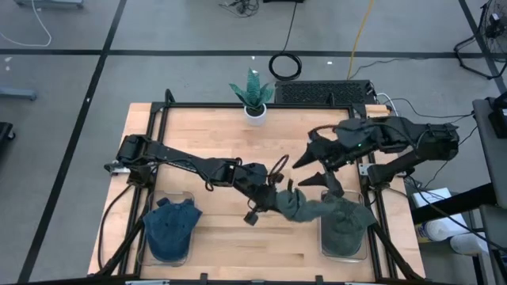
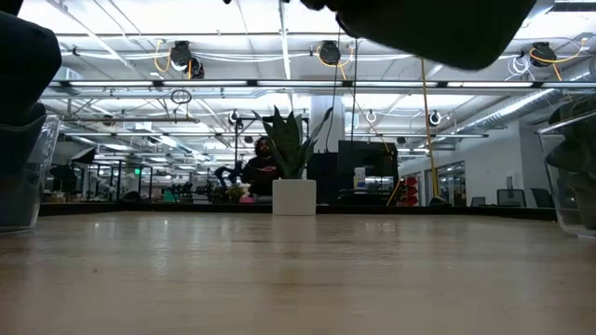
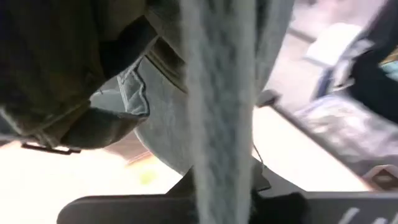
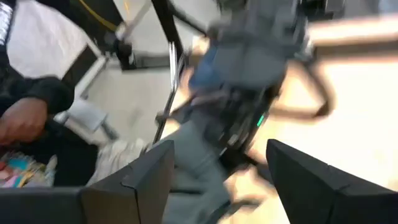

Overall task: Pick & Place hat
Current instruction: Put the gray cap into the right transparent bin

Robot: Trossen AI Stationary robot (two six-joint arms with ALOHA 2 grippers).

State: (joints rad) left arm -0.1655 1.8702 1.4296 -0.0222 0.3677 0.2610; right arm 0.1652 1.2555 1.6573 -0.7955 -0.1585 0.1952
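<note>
A grey-green hat [image 1: 305,207] hangs between the table's middle and the clear container [image 1: 366,237] at the right front. My left gripper [image 1: 268,190] is shut on the hat's left end. The hat's right part reaches over that container; I cannot tell whether it rests there. In the left wrist view the hat [image 3: 155,106] fills the upper left and middle. My right gripper [image 1: 307,171] hovers open just behind the hat, touching nothing; its two fingers [image 4: 149,180] stand apart. A blue hat [image 1: 170,228] lies in the left container [image 1: 146,257]. My left gripper pinches a grey strip of the hat's cloth [image 3: 217,143] between its two fingers, at the hat's left end [image 1: 283,198]. It comes in from the table's left, slanting down. The hat is clear of the table there and sags toward the right container.
A potted plant [image 1: 253,99] stands at the far middle of the table. A black frame [image 1: 158,119] runs round the table's edges. A keyboard [image 1: 321,93] lies beyond the far edge. Bare wood shows at the front middle [image 1: 253,253]. A person [image 2: 261,167] sits far behind.
</note>
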